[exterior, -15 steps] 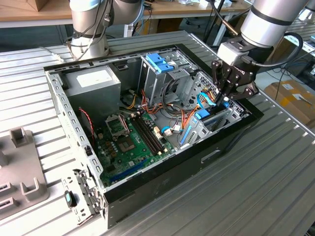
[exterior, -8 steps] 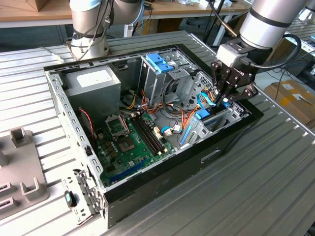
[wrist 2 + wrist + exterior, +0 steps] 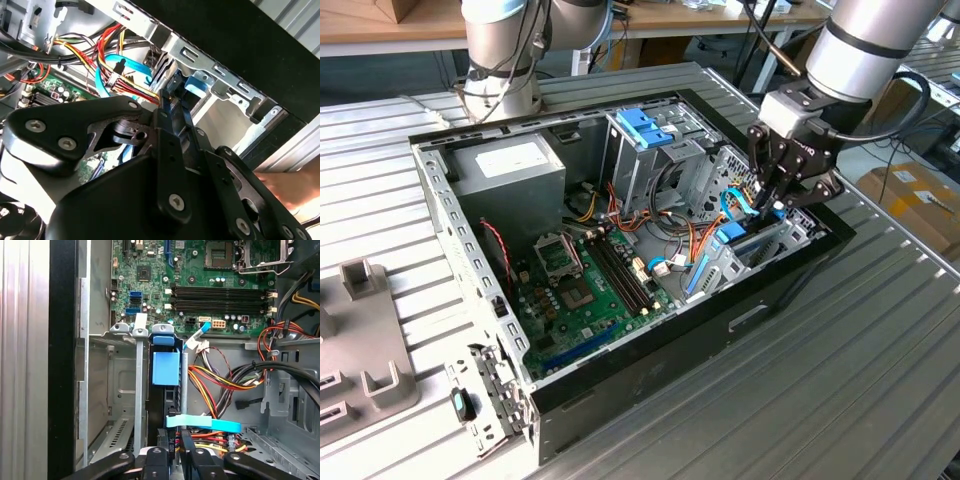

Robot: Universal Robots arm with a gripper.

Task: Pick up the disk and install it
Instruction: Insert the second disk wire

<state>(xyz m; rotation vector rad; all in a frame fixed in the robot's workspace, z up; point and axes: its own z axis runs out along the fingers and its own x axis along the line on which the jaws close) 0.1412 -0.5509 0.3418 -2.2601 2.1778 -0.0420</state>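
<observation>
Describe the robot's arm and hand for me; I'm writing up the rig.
The arm is silver-grey tube with a dark band, a black cable looping beside it. The hand is black metal linkages with silver screw heads beneath a pale grey mount.

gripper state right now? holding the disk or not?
gripper: lowered into the drive bay at the case's corner, fingers nearly closed but not holding the disk, which stands on edge in the bay slot.

Likely a lab: ribbed metal workbench (image 3: 880, 330), opened computer case (image 3: 620, 370), wooden desks (image 3: 380, 25).
</observation>
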